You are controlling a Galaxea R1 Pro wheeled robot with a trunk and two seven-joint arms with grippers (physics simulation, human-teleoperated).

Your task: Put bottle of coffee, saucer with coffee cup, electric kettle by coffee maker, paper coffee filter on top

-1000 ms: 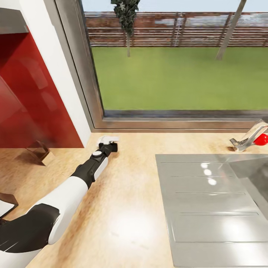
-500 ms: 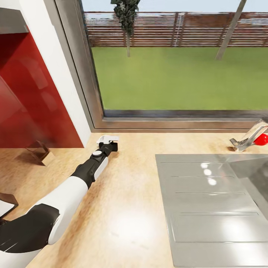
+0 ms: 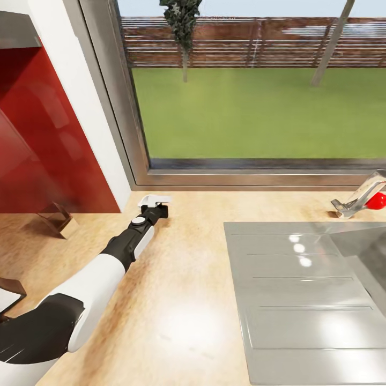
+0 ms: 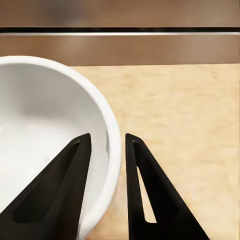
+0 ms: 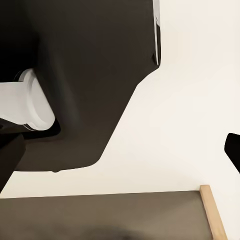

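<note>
At the far left of the head view a red wall panel [image 3: 48, 145] backs the kitchen countertop [image 3: 177, 300], and the left arm reaches forward across the wood grain toward the window frame [image 3: 241, 174]. The left gripper [image 3: 155, 205] sits near the back edge of the worktop, open around the rim of a small white object that from this distance reads as the saucer [image 3: 151, 199], or possibly the coffee cup. To the right lie the steel draining board [image 3: 300, 300] and, at the far right, a tap with a red knob [image 3: 377, 200].

The left wrist view settles what the head view cannot: the 2 black fingers [image 4: 65, 195] straddle a thick white curved rim, 1 inside and 1 outside, not yet pinching the wall of the dish [image 4: 45, 135] just above the wood. The jaws are open around that rim.

No coffee maker is in sight, and the piece is standing on the worktop, not yet gripped. To move it well, first close on the rim, keep it level, lower until it rests flat, then release without dragging it sideways.

The right wrist view offers only a dark robot body panel [image 5: 80, 80] against a white surface; whether the right gripper is open or closed I cannot tell.
</note>
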